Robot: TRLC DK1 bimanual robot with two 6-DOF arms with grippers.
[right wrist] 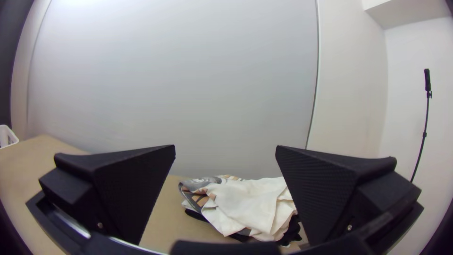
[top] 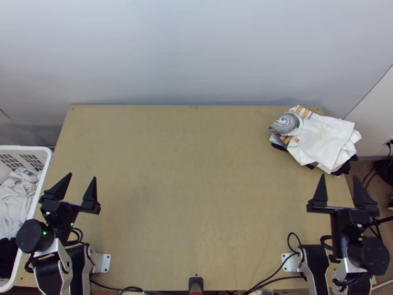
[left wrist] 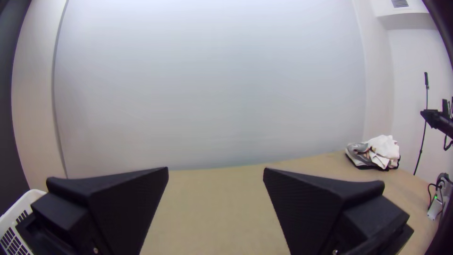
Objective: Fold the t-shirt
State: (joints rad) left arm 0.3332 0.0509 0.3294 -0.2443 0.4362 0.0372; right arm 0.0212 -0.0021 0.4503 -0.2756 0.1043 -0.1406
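Note:
My left gripper point(top: 76, 189) is open above the table's near left corner, nothing between its fingers; the left wrist view shows the same gripper point(left wrist: 216, 172) with its fingers wide apart. At the near right, my right gripper point(top: 338, 186) is also open and holds nothing; in the right wrist view this gripper point(right wrist: 225, 148) has spread fingers. A stack of folded cloth point(top: 324, 140) lies at the table's far right corner, a white printed garment on top and black cloth beneath. The stack point(right wrist: 250, 200) is beyond my right gripper. Whether it includes the task's t-shirt I cannot tell.
The wooden table point(top: 191, 187) has bare surface between the arms. A white basket point(top: 43, 182) with loose white, grey and black cloth point(top: 19, 196) stands at the left edge. Cables point(top: 267, 281) run along the near edge, beside a dark object point(top: 195, 284). A wall rises behind.

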